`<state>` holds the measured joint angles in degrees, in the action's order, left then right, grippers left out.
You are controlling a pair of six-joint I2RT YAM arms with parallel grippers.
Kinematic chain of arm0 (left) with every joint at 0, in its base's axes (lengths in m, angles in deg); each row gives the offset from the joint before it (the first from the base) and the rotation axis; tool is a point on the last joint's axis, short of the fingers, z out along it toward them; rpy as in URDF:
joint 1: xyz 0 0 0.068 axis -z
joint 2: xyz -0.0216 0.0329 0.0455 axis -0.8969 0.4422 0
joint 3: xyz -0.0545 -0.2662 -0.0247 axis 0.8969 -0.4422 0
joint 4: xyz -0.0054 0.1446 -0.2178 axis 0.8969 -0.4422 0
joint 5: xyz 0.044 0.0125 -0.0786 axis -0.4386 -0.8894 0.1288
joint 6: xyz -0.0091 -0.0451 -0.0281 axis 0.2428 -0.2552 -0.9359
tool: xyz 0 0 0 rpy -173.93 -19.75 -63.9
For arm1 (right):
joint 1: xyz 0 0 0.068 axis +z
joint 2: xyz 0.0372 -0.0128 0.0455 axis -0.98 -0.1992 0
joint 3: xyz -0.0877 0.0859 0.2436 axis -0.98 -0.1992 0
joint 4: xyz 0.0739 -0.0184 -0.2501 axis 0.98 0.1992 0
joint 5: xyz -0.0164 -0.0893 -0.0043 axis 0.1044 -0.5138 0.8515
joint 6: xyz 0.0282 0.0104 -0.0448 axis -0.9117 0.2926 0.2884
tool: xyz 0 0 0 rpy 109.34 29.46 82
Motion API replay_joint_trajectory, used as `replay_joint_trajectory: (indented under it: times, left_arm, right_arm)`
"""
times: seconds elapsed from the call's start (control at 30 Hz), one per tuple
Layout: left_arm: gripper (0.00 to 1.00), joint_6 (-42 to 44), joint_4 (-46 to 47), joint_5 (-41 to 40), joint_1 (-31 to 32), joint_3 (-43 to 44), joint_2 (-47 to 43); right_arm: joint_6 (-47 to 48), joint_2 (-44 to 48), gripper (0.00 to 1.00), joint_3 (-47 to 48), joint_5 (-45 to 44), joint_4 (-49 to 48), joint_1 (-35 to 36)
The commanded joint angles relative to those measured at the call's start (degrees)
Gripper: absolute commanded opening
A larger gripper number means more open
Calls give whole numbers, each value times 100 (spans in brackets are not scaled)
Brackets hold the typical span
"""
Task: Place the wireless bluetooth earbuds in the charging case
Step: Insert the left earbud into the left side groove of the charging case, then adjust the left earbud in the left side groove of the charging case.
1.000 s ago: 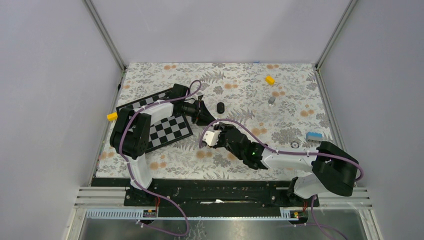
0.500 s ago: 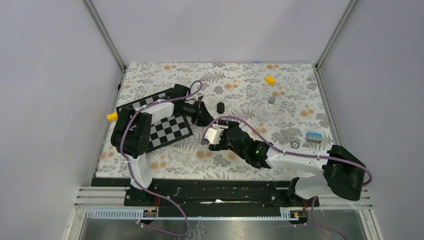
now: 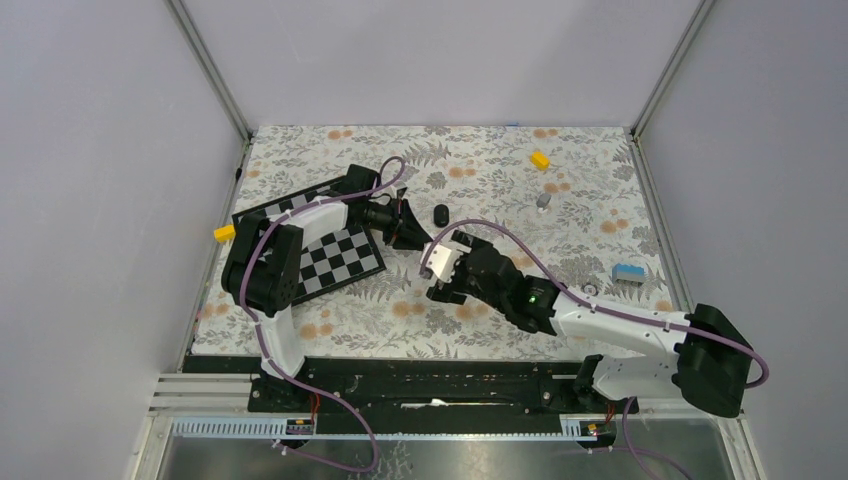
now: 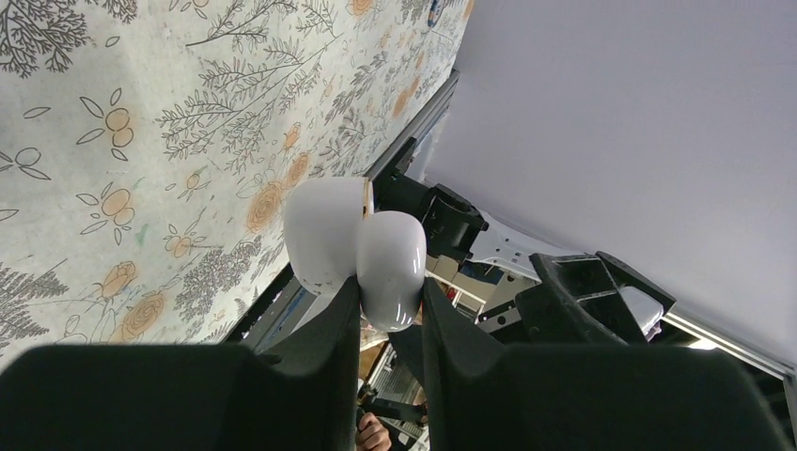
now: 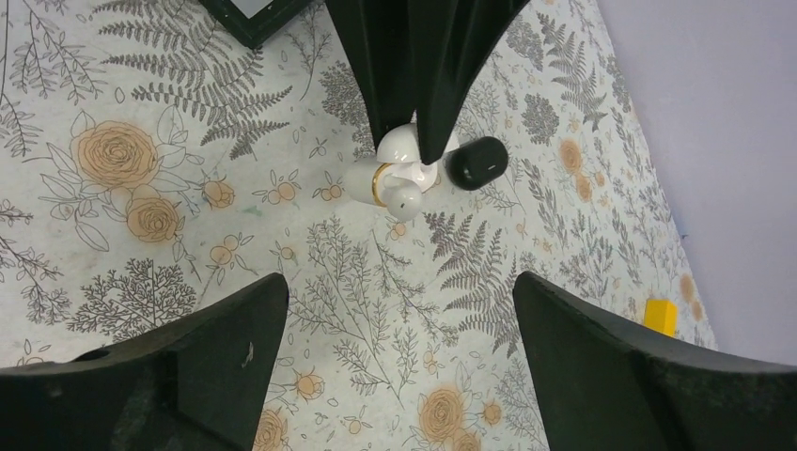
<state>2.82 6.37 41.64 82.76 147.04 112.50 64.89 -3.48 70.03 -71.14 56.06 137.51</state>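
Observation:
My left gripper [image 3: 408, 232] is shut on a white charging case [image 4: 357, 249] with its lid open. In the left wrist view the left gripper [image 4: 388, 287] pinches the case's lower half. The right wrist view looks down on that case [image 5: 399, 174], held well above the floral mat. A black earbud [image 5: 476, 162] lies on the mat right beside it, and it also shows in the top view [image 3: 441, 213]. My right gripper [image 3: 440, 270] is open and empty. It hovers over the mat near the case [image 5: 399, 291].
A checkerboard plate [image 3: 310, 235] lies under the left arm. Yellow blocks sit at the far right [image 3: 540, 159] and at the left edge [image 3: 224, 232]. A small grey piece [image 3: 543, 201] and a blue object [image 3: 627, 272] lie on the right side.
My right arm has moved only a little, opening its gripper wider. The left gripper has stayed in place, still holding the case.

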Motion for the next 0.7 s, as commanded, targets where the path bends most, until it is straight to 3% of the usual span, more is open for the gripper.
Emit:
replay_joint_trajectory:
  times: [0.0, 0.33, 0.67]
  left_arm:
    - [0, 149, 29, -13, -37, 288, -6]
    - [0, 260, -1, 34, -49, 269, -26]
    - [0, 335, -1, 141, -47, 281, -61]
  right_arm:
    - [-432, 414, 97, 185, 233, 141, -170]
    - [-1110, 876, 98, 30, 525, 142, -726]
    - [-2474, 697, 97, 147, 666, -339, -924]
